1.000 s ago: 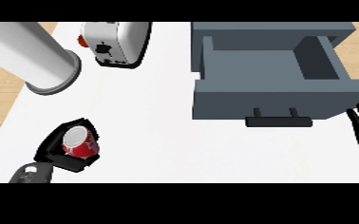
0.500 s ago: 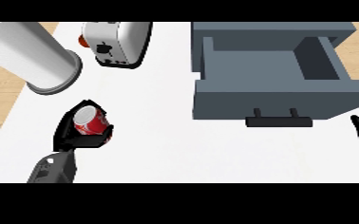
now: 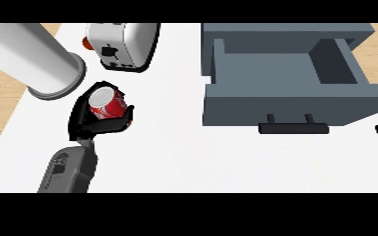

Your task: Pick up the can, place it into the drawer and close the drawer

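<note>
Currently on the white counter [image 3: 184, 155], head view:

1. Can [image 3: 108, 106]: red, silver top, tilted. It sits at the counter's left part, just below the toaster and well apart from the drawer. Whether it touches the counter cannot be told.
2. Left hand [image 3: 102, 126]: black, curled round the can's lower body and holding it. Its grey forearm [image 3: 70, 170] enters from the lower edge.
3. Drawer [image 3: 284, 102]: grey, pulled open at the right, with a dark handle [image 3: 293, 128] on its front wall.
4. Toaster [image 3: 122, 45]: white, at top centre-left.
5. Cylinder [image 3: 37, 60]: large, white, at upper left, near the held can.
6. Right hand [image 3: 376, 128]: only a dark sliver at the right edge, so its state cannot be told.
</note>
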{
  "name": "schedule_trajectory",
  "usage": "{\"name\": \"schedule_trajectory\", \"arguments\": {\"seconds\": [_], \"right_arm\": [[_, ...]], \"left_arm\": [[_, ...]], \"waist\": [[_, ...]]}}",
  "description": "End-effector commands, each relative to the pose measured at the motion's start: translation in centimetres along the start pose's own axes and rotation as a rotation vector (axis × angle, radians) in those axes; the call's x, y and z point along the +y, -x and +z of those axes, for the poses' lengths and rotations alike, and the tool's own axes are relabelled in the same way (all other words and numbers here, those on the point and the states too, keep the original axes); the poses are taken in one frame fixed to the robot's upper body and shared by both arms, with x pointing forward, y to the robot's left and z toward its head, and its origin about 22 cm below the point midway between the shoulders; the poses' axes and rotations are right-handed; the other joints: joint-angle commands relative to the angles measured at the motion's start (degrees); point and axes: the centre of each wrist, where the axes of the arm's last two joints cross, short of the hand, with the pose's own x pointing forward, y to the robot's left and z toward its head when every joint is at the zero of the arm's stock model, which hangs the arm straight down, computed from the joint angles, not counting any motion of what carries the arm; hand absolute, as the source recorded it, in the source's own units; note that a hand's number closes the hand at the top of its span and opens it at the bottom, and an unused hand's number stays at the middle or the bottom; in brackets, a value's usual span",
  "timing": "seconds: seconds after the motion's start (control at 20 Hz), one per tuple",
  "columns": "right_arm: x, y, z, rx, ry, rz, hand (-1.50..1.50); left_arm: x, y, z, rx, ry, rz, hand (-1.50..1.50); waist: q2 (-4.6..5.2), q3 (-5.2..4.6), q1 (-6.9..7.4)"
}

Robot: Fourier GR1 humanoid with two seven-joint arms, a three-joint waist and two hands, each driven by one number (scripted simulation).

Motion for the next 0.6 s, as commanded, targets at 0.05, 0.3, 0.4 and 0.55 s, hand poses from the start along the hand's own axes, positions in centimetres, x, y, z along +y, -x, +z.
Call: {"name": "schedule_trajectory", "arguments": {"seconds": [0.05, 0.3, 0.4, 0.55], "right_arm": [[-0.8, 0.6, -0.4, -0.006, 0.006, 0.015, -1.50], [-0.3, 0.3, 0.1, -0.006, -0.001, -0.004, -1.50], [0.2, -0.7, 1.3, -0.004, 0.007, 0.006, -1.50], [-1.3, -0.8, -1.0, -0.019, 0.018, -0.004, -1.50]], "left_arm": [[-3.5, -4.5, -1.5, -0.064, 0.047, -0.033, 1.50], [-7.6, -8.4, -3.2, -0.106, 0.102, -0.039, 1.50], [-7.4, -11.5, -4.8, -0.103, 0.101, -0.044, 1.50], [-11.3, -14.2, -3.8, -0.084, 0.150, -0.032, 1.50]], "waist": [[0.07, 0.01, -0.09], [0.11, -0.01, -0.44], [0.07, -0.01, -0.57], [0.03, 0.01, -0.25]]}}
